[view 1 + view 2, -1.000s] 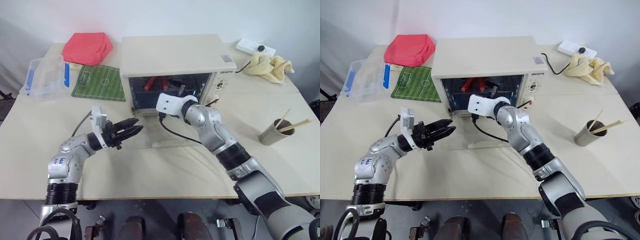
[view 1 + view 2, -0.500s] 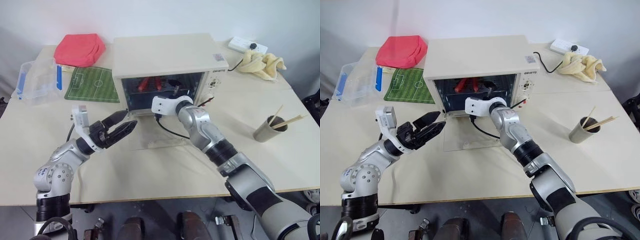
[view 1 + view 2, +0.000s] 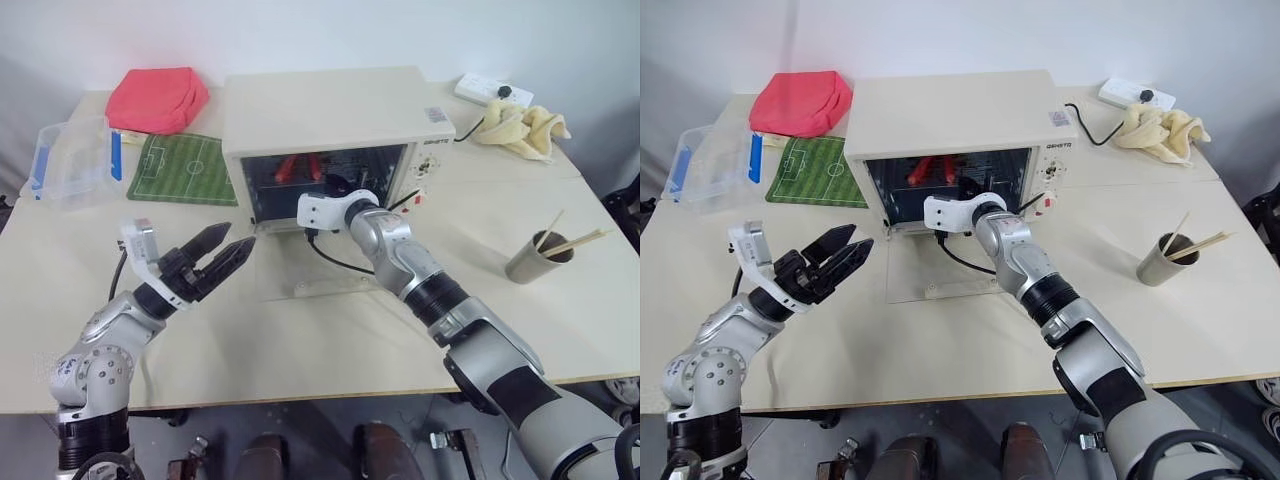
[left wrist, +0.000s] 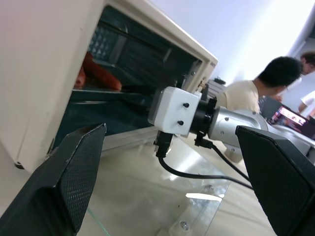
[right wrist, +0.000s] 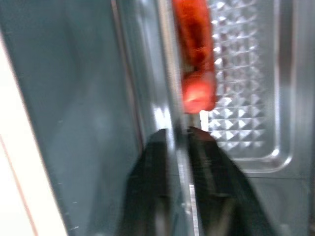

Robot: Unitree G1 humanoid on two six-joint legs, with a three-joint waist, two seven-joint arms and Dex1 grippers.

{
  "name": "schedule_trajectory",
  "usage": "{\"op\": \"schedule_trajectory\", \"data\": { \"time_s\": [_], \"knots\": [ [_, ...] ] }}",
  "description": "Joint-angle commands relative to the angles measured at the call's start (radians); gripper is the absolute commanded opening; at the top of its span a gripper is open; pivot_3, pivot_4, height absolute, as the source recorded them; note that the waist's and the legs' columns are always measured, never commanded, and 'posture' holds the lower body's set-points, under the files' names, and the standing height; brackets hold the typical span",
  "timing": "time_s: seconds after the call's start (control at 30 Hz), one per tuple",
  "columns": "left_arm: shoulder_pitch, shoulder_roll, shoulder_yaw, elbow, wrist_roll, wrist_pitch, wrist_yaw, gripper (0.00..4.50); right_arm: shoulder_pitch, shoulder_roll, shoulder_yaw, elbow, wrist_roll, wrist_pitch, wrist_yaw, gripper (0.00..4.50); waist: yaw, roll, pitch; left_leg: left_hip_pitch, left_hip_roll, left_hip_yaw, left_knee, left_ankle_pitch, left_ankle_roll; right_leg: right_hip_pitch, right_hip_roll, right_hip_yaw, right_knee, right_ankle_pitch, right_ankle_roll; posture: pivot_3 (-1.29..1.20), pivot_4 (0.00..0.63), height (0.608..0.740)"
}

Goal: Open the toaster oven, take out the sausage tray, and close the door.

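Two black fingers of my right gripper (image 5: 177, 142) pinch the sausage tray's (image 5: 246, 98) thin rim inside the toaster oven (image 3: 335, 110); it is stiff, light and probably slippery. My left gripper (image 3: 222, 255) hangs spread.

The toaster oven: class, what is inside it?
Inside the toaster oven: red sausages on the sausage tray, whose rim the right gripper pinches. The tray's far end is hidden behind the arm.
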State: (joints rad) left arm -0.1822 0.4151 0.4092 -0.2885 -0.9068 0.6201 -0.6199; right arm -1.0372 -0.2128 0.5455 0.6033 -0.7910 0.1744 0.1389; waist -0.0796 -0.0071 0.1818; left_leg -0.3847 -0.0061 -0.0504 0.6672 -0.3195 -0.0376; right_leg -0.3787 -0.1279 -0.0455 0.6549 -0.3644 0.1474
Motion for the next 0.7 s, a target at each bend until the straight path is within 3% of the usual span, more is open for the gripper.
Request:
{"op": "schedule_trajectory", "data": {
  "time_s": [0.03,0.7],
  "knots": [
    [0.002,0.004,0.028,-0.035,-0.033,-0.015,0.027,4.5,0.012,-0.013,-0.024,-0.076,-0.008,-0.012,-0.051,0.03,0.001,0.0,0.0,0.0,0.0,0.0,0.0,0.0,0.0,0.0,0.0,0.0,0.0,0.0,0.0,0.0,0.15,0.74],
    [-0.074,0.032,-0.01,0.071,-0.006,-0.014,0.023,4.5,0.01,-0.036,-0.052,-0.209,0.024,-0.041,0.051,0.03,-0.001,0.0,0.0,0.0,0.0,0.001,-0.002,0.0,0.0,0.0,0.0,0.0,-0.002,0.0,0.0,0.0,0.15,0.74]
  ]
}}
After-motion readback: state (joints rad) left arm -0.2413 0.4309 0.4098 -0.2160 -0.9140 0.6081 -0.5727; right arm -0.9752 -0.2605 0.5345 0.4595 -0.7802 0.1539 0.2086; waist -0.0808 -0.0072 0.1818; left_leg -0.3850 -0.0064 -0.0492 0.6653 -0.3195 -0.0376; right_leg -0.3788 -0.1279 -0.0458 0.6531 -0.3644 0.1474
